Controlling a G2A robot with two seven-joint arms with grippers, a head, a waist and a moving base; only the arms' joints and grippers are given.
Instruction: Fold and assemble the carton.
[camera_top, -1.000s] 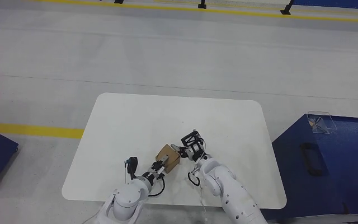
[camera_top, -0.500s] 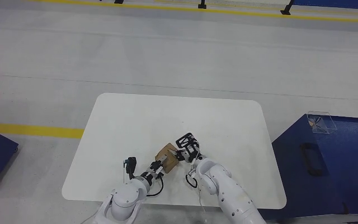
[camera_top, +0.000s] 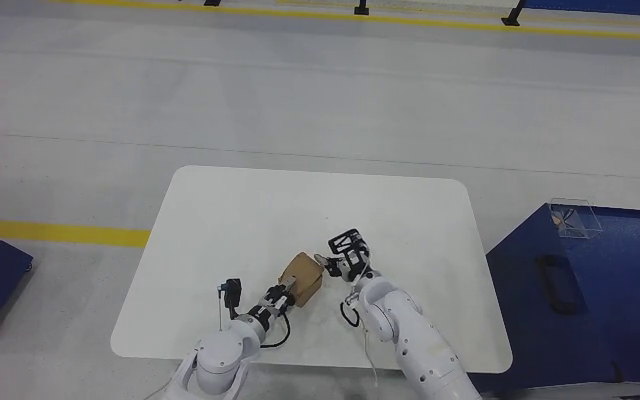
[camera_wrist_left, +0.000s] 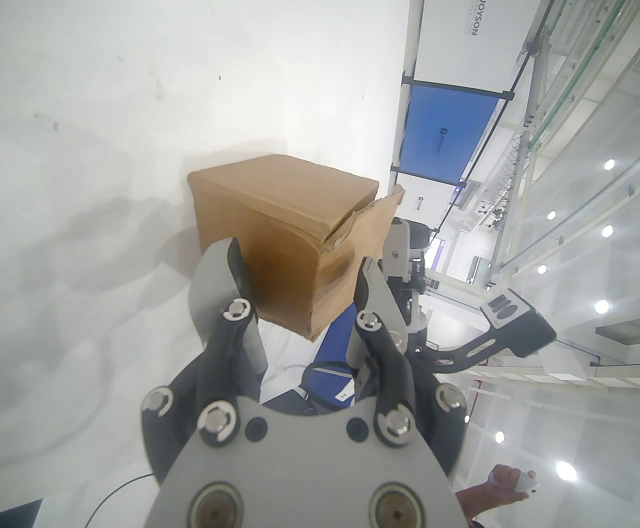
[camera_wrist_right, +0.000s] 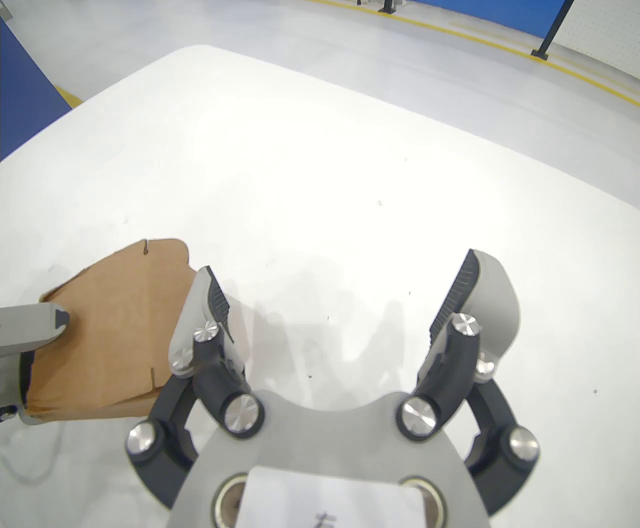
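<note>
**While the left arm anchors, let the right work the flap**

Since the carton (camera_top: 300, 279) sits toward 6 o'clock on the table (camera_top: 250, 210), with the left gripper closing at its 7 o'clock corner, that grip will be the anchor and should not slacken. Its fingers are not yet clamped across the cardboard wall, as far as I can judge. The right gripper (camera_wrist_right: 340, 265) hangs at the carton's 3 o'clock with its jaws spread wide and empty. One finger is just beside a loose flap (camera_wrist_left: 380, 210); whether it touches I cannot tell.

Judging from this, the step in hand is closing that flap. Push with the flat of a finger along the crease toward 9 o'clock, not at the free edge — cardboard this light likely buckles or slides. Aim the push squarely against the left grip so the box doesn't twist out.
</note>
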